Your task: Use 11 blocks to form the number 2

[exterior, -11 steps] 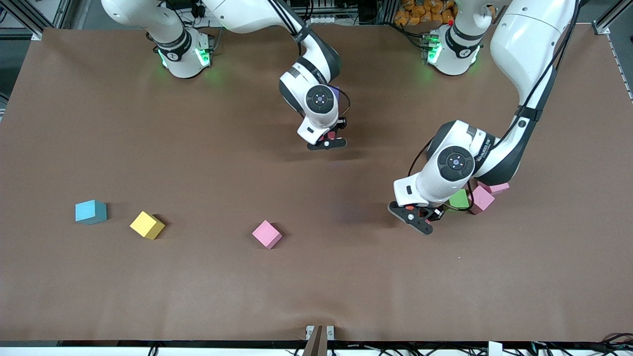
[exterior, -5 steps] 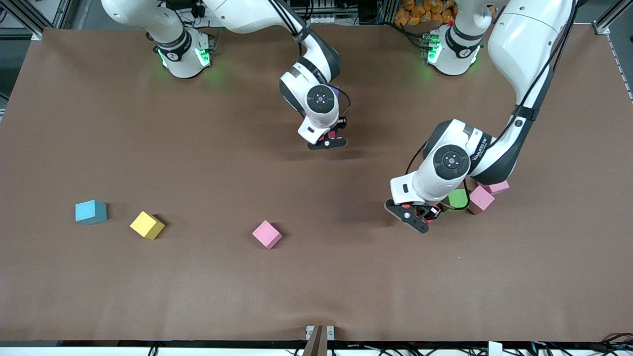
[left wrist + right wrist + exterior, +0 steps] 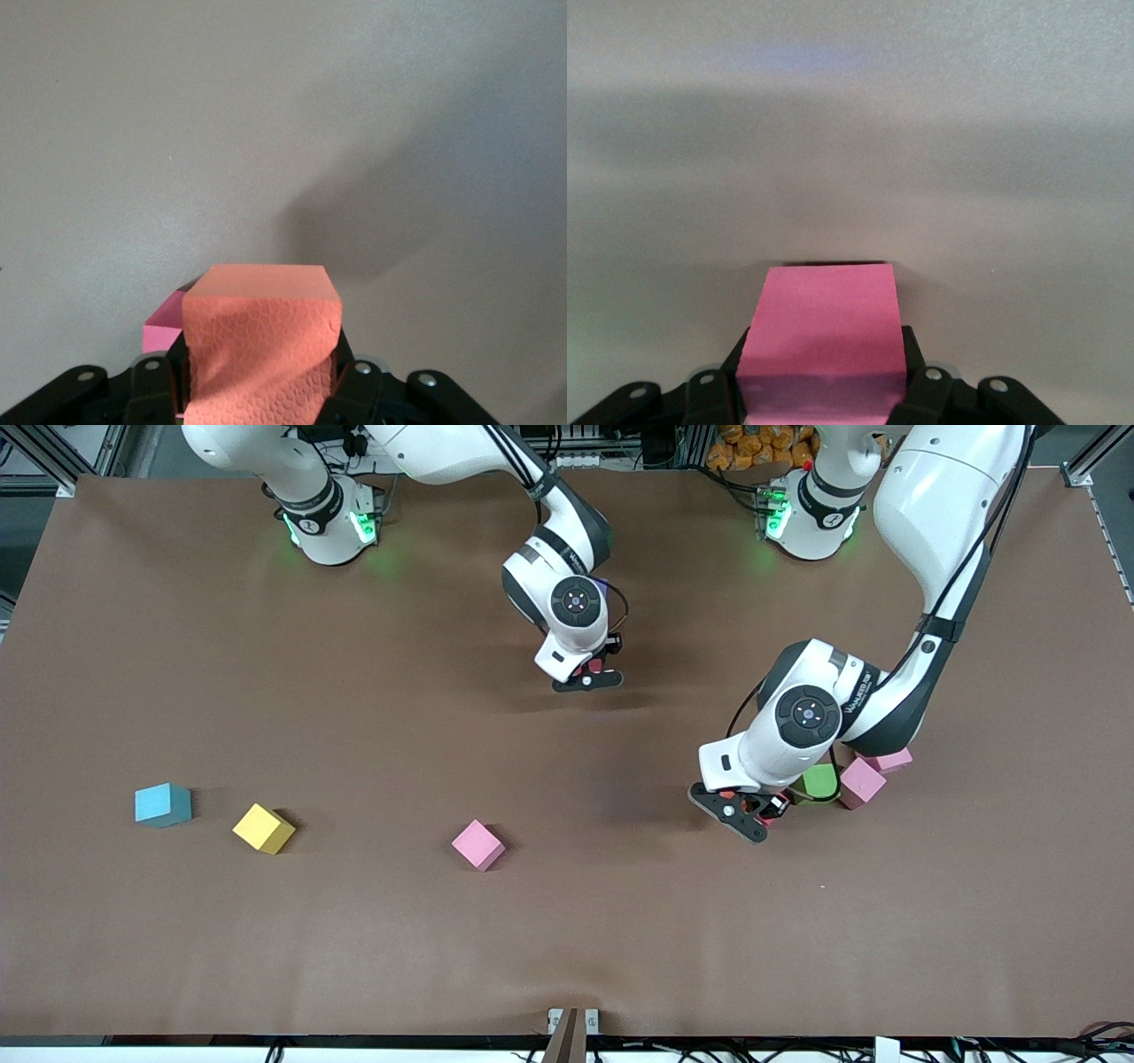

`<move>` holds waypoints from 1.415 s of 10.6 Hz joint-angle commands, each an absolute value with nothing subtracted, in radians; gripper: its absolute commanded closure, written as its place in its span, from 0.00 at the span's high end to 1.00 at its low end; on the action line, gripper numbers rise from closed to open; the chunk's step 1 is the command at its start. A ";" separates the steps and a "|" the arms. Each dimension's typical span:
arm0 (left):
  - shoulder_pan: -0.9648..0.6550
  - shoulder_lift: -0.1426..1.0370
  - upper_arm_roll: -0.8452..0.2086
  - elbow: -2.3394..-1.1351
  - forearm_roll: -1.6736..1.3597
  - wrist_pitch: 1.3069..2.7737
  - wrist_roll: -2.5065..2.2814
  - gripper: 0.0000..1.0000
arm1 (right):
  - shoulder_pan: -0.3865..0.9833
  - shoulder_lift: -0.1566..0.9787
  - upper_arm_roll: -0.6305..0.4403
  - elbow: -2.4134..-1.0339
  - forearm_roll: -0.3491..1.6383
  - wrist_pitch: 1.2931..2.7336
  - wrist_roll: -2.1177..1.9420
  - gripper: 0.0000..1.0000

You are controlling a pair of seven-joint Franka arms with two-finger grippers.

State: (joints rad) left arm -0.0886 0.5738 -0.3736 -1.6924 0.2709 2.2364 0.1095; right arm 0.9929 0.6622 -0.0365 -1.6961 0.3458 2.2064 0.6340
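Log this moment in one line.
left gripper: shut on orange block, over table beside green block | right gripper: around pink block, mid-table

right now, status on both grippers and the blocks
Left gripper shut on reddish block, up beside green block. Right gripper at pink-red block. Pink cubes crowd left gripper.

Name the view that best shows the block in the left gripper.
Left wrist view: the orange-red block sits large in the left gripper. Front view shows only a sliver beneath the arm; right wrist view shows none.
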 commanded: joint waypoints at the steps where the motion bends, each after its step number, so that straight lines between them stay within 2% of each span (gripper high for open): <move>1: -0.094 0.578 -0.373 -1.675 0.245 2.218 0.149 0.58 | 1.006 0.666 -0.044 -1.694 0.353 2.204 0.634 0.86; 2: -0.094 0.578 -0.373 -1.672 0.245 2.218 0.150 0.58 | 1.006 0.666 -0.044 -1.694 0.353 2.204 0.635 1.00; 8: -0.132 0.607 -0.373 -1.658 0.241 2.218 0.141 0.56 | 0.996 0.623 -0.044 -1.716 0.351 2.203 0.634 1.00; 13: -0.212 0.621 -0.371 -1.661 0.149 2.220 -0.059 0.50 | 0.930 0.356 -0.044 -1.926 0.351 2.212 0.585 1.00; 15: -0.224 0.623 -0.373 -1.667 0.149 2.220 -0.138 0.50 | 0.837 0.252 -0.044 -1.998 0.351 2.204 0.583 1.00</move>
